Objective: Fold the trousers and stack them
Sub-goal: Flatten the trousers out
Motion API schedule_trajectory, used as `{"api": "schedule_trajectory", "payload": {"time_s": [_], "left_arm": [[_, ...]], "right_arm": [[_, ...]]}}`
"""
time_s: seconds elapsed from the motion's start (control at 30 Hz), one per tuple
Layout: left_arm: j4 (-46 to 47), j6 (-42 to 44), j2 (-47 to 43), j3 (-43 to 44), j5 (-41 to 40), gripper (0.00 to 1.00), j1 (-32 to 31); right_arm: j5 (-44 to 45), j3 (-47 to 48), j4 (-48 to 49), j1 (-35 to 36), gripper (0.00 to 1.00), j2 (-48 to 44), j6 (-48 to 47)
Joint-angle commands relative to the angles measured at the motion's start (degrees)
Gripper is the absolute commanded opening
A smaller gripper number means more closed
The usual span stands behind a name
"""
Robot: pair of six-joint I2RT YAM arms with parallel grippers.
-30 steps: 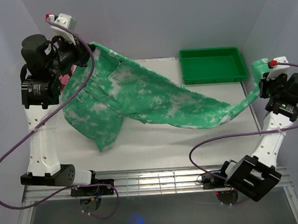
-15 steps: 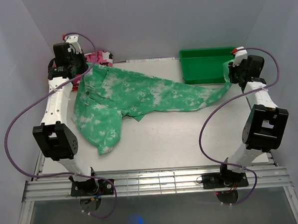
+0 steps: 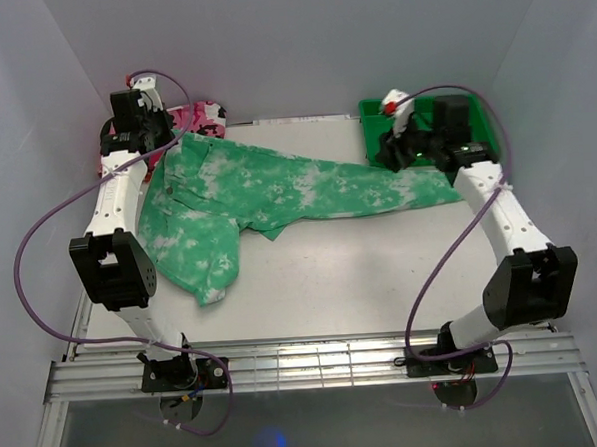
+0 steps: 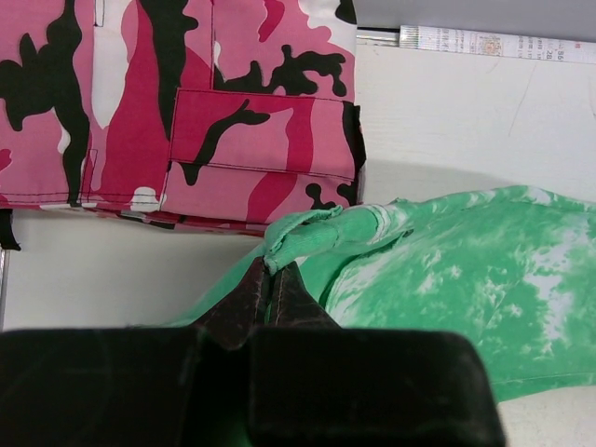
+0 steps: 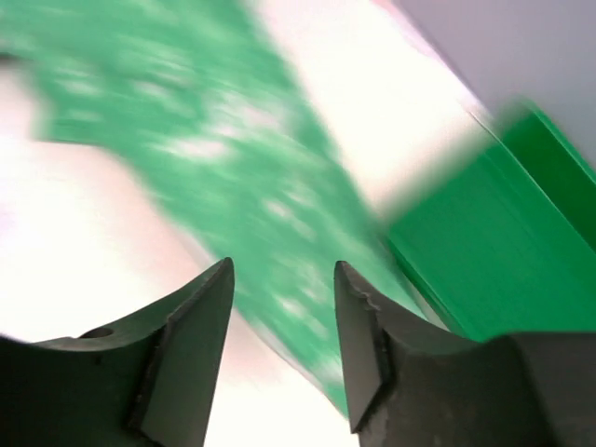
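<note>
From above, the right tool [image 3: 393,150] has swung leftward across the tray [image 3: 487,125] and let go of the leg end. The trousers [image 3: 277,190] now lie spread on the worktop [image 3: 361,270], one leg reaching toward the tray and the other crumpled toward the near left. The left tool [image 3: 160,143] sits at the waist corner. Its wrist view shows it pinching a small bunched bit of edge, just beside the camouflage cloth [image 4: 186,102]. That thin hold could slip, or a pull could drag the cloth along. The right wrist view is blurred: the tool is spread and empty, with the tray wall close enough to block a low regrasp.
</note>
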Motion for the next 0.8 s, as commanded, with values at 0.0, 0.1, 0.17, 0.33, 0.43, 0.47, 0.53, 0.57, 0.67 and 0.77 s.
{"api": "schedule_trajectory", "payload": {"time_s": [0.0, 0.1, 0.17, 0.33, 0.43, 0.47, 0.53, 0.57, 0.67, 0.77], "left_arm": [[2.0, -0.8, -2.1, -0.6, 0.5, 0.00, -0.3], [1.8, -0.9, -2.1, -1.4, 0.2, 0.00, -0.2], [1.6, -0.8, -2.3, -1.6, 0.2, 0.00, -0.1], [0.8, -0.2, -2.5, -2.4, -0.1, 0.00, 0.3], [0.7, 0.2, -2.9, -3.0, -0.2, 0.00, 0.4], [0.6, 0.2, -3.0, -3.1, -0.3, 0.00, 0.5], [0.7, 0.3, -3.2, -3.8, -0.4, 0.00, 0.8], [0.7, 0.3, -3.2, -4.0, -0.5, 0.00, 0.8], [0.6, 0.2, -3.2, -4.3, -0.3, 0.00, 1.2], [0.6, 0.0, -2.9, -4.2, 0.0, 0.00, 1.3]], "right_arm": [[-11.3, -3.2, -5.5, 15.9, 0.52, -1.7, -4.7], [-7.9, -4.7, -3.3, 27.7, 0.47, 1.9, -6.8], [-4.9, -4.2, -2.9, 34.3, 0.41, 5.9, -8.7], [1.8, -4.7, 6.1, 42.3, 0.39, 13.5, -9.4], [3.6, -0.7, 6.4, 44.1, 0.39, 19.6, -7.2], [4.2, 0.9, 6.7, 44.5, 0.39, 21.8, -6.6], [4.8, 1.8, 7.8, 44.9, 0.39, 23.5, -6.3], [5.4, 2.7, 7.9, 45.1, 0.39, 25.1, -6.3], [6.5, 4.0, 9.1, 45.2, 0.39, 27.6, -5.8], [7.9, 5.7, 10.5, 45.3, 0.42, 29.9, -5.1]]}}
